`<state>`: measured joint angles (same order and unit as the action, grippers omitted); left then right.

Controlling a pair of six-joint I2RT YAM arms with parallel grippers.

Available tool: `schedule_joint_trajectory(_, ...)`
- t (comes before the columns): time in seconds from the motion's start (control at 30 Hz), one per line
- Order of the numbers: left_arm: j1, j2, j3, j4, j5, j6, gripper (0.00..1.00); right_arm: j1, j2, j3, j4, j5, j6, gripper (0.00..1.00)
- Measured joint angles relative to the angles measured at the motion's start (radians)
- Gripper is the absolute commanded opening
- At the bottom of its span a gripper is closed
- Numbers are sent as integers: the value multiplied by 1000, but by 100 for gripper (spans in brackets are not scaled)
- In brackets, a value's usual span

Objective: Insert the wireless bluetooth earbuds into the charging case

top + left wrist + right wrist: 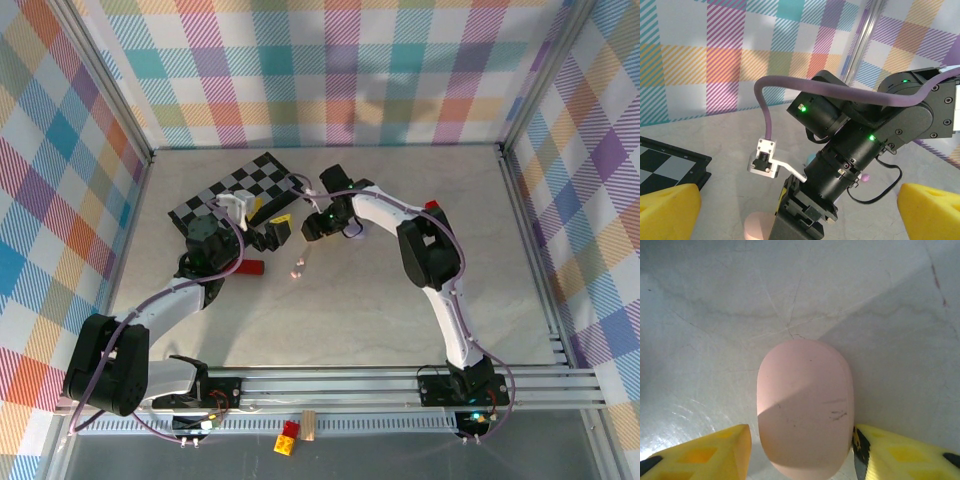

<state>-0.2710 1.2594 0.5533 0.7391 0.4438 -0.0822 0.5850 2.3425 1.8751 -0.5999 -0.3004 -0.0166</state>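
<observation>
While the right pincer point(801, 442) is straddling the pink charging case point(805, 400) at the lower centre of the right wrist view, its jaws are standing partly open. The right-hand fingertip point(890, 455) is touching the case wall, and a narrow gap is showing between the left-hand fingertip point(705, 455) and the case. The case is lying flat on the pale worktop point(715, 315). In the top view, the right pincer point(314, 226) is sitting just above centre, beside the lower right corner of the checkerboard point(235, 190). The left pincer point(272, 234) is pointing toward it from the left, with its jaws spread wide and gripping nothing; its yellow fingertips point(667, 210) are occupying the two bottom corners of the left wrist view. The pink earbuds point(297, 268) are lying loose on the worktop just below both pincers, to the right of the red block point(250, 268).
</observation>
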Motion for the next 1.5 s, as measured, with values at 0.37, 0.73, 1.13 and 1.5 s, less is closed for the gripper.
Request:
schedule_joint_trajectory(0.37,0,0,0,0,4,0,100,42,0,14,-7,140,0,50)
schedule_joint_trajectory(0.73,0,0,0,-1,8,0,100,59,4,31,-9,216,0,39)
schedule_joint_trajectory(1.13,5,-27,-1,-31,108,62,100,48,-239,-289,147,192,-67,36)
schedule_joint_trajectory(1.5,-50,-83,-14,-79,243,212,100,10,-675,-509,89,50,-239,30)
